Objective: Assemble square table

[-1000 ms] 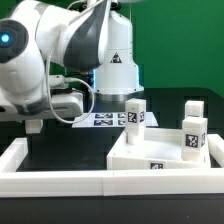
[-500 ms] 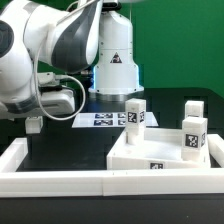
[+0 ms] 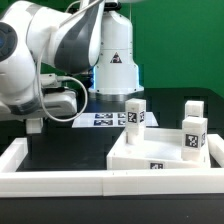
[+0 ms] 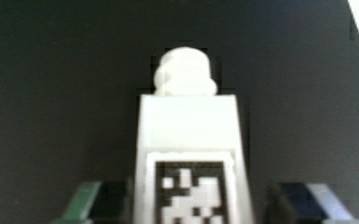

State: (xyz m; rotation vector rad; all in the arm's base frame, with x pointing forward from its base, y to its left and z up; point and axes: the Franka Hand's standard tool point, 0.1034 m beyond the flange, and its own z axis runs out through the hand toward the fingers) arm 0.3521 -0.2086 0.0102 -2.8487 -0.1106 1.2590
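In the wrist view a white leg (image 4: 190,120) lies on the black table between my fingers, its tag toward the camera and its rounded peg pointing away. My gripper (image 4: 197,198) straddles it, open, with a dark gap on each side between the leg and the green finger (image 4: 87,198) and the blue finger (image 4: 311,196). In the exterior view the gripper (image 3: 35,125) hangs low at the left, and that leg shows as a white block just under it. The square tabletop (image 3: 150,160) lies at the right with three tagged legs (image 3: 134,113) (image 3: 193,108) (image 3: 194,135) standing on it.
A long white rail (image 3: 60,180) borders the black surface along the front and the left. The marker board (image 3: 102,120) lies flat behind the tabletop, in front of the robot's base (image 3: 115,60).
The arm's upper links have swung toward the exterior view's left and a little lower. The gripper stays low at about the same spot.
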